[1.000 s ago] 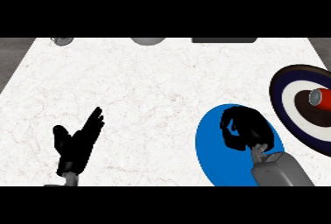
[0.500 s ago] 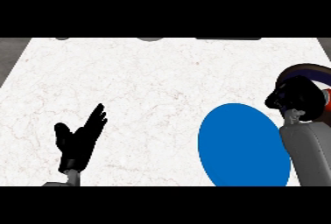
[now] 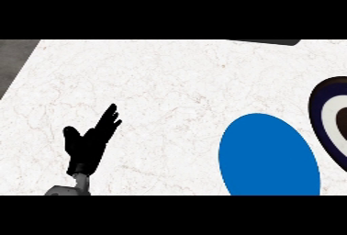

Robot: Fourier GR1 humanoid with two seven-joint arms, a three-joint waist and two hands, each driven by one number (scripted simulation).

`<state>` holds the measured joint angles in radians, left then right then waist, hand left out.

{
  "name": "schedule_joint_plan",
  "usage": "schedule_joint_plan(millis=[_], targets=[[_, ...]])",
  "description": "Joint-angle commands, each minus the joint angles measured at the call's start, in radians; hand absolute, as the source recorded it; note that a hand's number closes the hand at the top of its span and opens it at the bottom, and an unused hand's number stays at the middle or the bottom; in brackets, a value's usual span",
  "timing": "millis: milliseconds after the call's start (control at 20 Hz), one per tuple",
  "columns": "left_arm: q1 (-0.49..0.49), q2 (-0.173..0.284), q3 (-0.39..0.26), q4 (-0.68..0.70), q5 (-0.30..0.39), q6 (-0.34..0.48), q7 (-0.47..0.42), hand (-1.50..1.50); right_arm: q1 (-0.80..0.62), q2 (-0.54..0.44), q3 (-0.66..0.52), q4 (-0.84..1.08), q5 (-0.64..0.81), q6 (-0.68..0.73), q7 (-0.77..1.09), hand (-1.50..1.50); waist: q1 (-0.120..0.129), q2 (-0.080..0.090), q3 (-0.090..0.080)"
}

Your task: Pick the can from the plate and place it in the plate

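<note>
A plain blue plate (image 3: pixel 270 156) lies on the counter at the lower right, with nothing on it. At the right edge a dark plate with white and dark rings (image 3: pixel 331 120) is partly cut off by the view. No can shows anywhere. My left hand (image 3: pixel 89 141) rests open at the lower left, fingers pointing up and to the right. My right hand and forearm are out of view.
The white marble counter (image 3: pixel 176 92) fills the view. Its left edge runs diagonally at the upper left, with grey floor (image 3: pixel 13 59) beyond. A dark object (image 3: pixel 271 41) peeks in at the top edge.
My right hand, over the ringed plate half a second ago, has gone out of view to the right. The can no longer shows. The view has shifted; the left hand stays put.
</note>
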<state>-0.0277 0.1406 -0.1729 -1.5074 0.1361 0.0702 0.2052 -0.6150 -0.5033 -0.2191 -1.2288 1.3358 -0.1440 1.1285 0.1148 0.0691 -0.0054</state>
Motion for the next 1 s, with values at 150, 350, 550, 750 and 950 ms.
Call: schedule_joint_plan(millis=[150, 350, 550, 750, 950], targets=[[-0.018, -0.010, -0.024, 0.017, -0.004, -0.010, 0.023, 0.00, -0.113, -0.066, -0.104, 0.039, 0.308, -0.163, 0.284, 1.50, 0.036, 0.006, 0.003], [-0.027, -0.008, -0.025, 0.021, -0.006, -0.012, 0.031, 0.00, -0.138, -0.059, -0.169, 0.036, 0.441, -0.222, 0.324, 1.50, 0.045, 0.007, 0.008], [-0.029, -0.018, -0.025, 0.023, 0.000, -0.009, 0.033, 0.00, -0.138, -0.028, -0.221, 0.009, 0.576, -0.287, 0.353, 1.50, 0.036, -0.001, 0.011], [-0.018, -0.009, -0.022, 0.027, -0.009, -0.004, 0.037, 0.00, -0.099, 0.031, -0.301, -0.002, 0.726, -0.291, 0.358, 1.50, 0.017, -0.009, 0.013], [-0.005, -0.008, -0.002, 0.036, -0.005, 0.011, 0.037, 0.00, -0.065, 0.073, -0.395, -0.052, 0.861, -0.320, 0.358, 1.50, -0.009, -0.017, 0.013]])
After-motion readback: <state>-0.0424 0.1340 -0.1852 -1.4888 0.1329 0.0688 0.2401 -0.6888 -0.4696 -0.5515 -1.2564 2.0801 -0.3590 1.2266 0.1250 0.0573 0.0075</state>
